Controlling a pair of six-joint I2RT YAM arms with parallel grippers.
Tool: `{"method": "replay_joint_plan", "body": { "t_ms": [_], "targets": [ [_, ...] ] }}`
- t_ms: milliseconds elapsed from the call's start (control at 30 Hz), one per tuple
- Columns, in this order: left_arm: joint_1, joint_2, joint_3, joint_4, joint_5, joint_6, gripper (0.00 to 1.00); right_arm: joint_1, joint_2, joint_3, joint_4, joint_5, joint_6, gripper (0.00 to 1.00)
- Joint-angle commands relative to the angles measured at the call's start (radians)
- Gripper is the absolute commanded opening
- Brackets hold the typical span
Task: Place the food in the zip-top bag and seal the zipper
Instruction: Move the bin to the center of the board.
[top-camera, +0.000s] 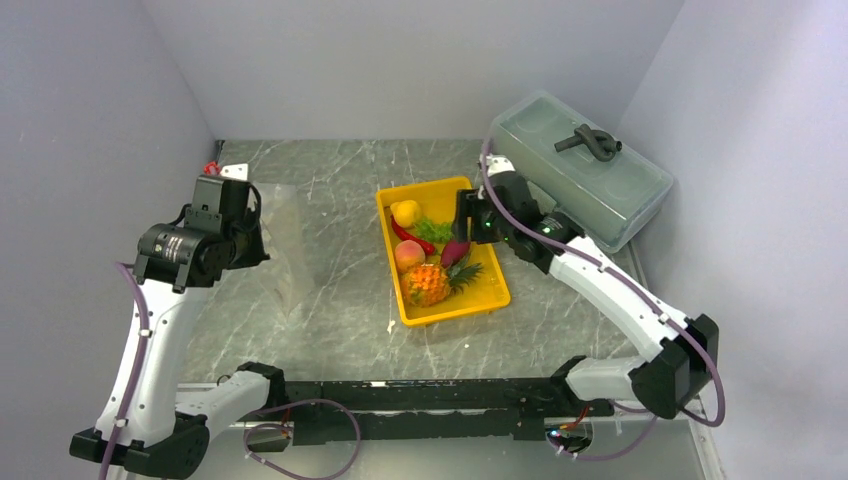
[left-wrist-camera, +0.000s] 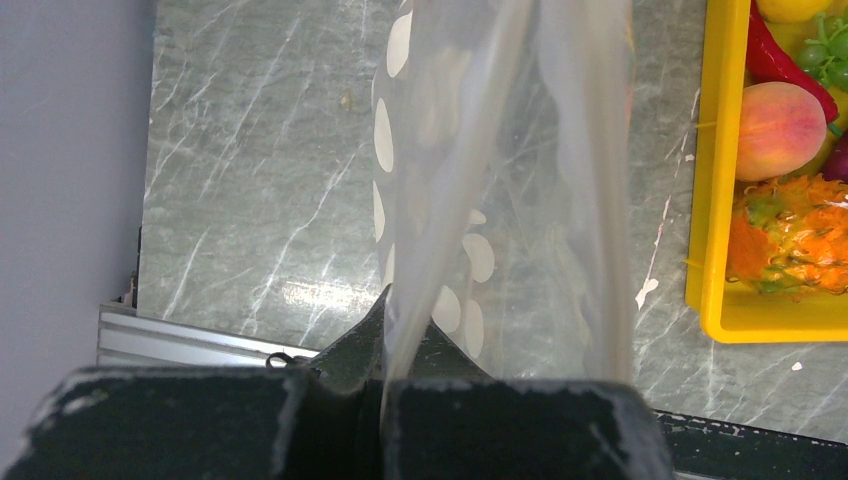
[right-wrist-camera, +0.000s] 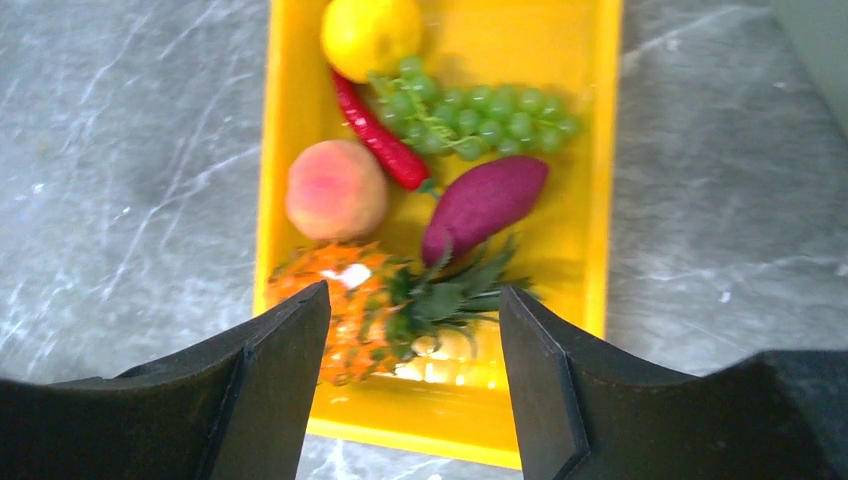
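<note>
Top external: yellow tray holds food; left hand pinches bag

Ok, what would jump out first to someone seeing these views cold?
The bright yellow tray mid-table, full of toy food, catches the eye first, with the right gripper open just above it. On the left, the left gripper is shut on an edge of the clear dotted bag.
</note>
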Motion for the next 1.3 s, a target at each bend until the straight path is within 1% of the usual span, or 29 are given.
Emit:
{"method": "replay_joint_plan", "body": {
  "t_ms": [0,167,400,533,667,967,1267],
  "targets": [
    [-0.004,-0.018,-0.002,0.035,0.005,0.022,0.00,0.092,0.070,0.116,-0.043,0.049,0.064,0.65],
    [-0.004,-0.020,-0.005,0.037,0.008,0.028,0.00,0.189,0.171,0.210,-0.036,0.064,0.098,0.64],
    [-0.004,-0.033,-0.037,0.046,0.049,0.007,0.00,0.281,0.332,0.363,-0.106,0.108,0.116,0.63],
    [-0.003,-0.050,-0.058,0.047,0.058,-0.004,0.00,0.322,0.382,0.386,-0.084,0.096,0.152,0.63],
    [-0.004,-0.063,-0.075,0.051,0.062,-0.011,0.00,0.364,0.445,0.429,-0.089,0.109,0.183,0.60],
    [-0.003,-0.079,-0.084,0.052,0.068,-0.005,0.00,0.421,0.552,0.462,-0.094,0.112,0.255,0.59],
    [-0.004,-0.094,-0.089,0.047,0.056,0.004,0.00,0.444,0.638,0.469,-0.126,0.153,0.294,0.59]
  ]
}}
